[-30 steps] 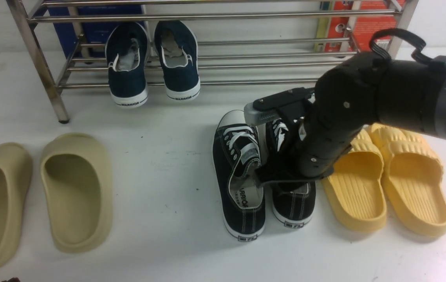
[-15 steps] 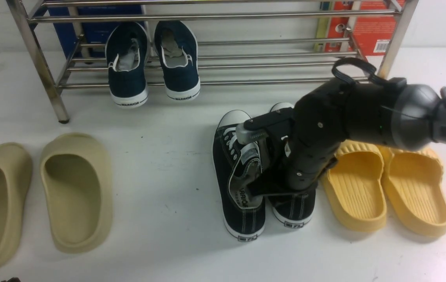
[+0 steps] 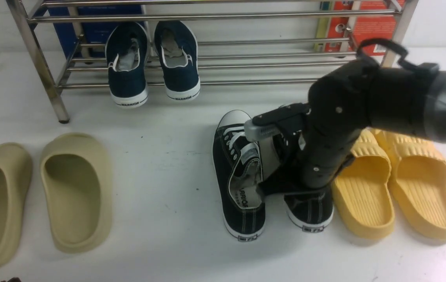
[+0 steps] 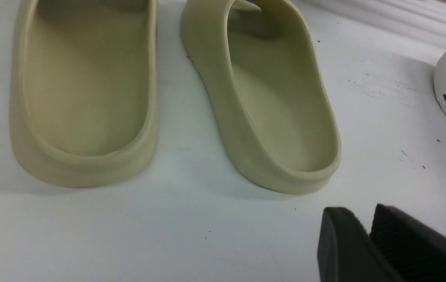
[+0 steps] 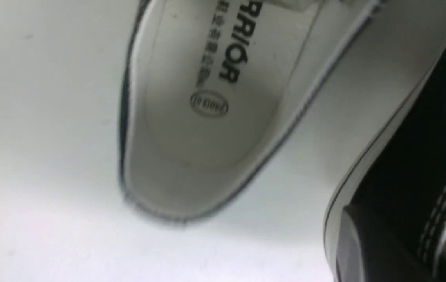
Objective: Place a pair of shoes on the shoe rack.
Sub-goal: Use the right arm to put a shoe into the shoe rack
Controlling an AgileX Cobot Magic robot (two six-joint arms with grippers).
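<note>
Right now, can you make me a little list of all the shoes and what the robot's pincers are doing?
Rack: shoe rack holds the navy sneakers
Left side: beige slippers
Right side: yellow slippers
Middle: black sneakers, not on the rack
Right pincer: clamped on the right-hand black sneaker
Left pincer: open, empty

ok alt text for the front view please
The right gripper reaches down onto a pair of black sneakers on a white surface, beige slippers to the left, yellow slippers to the right. Behind, a steel shoe rack holds navy sneakers.
</note>
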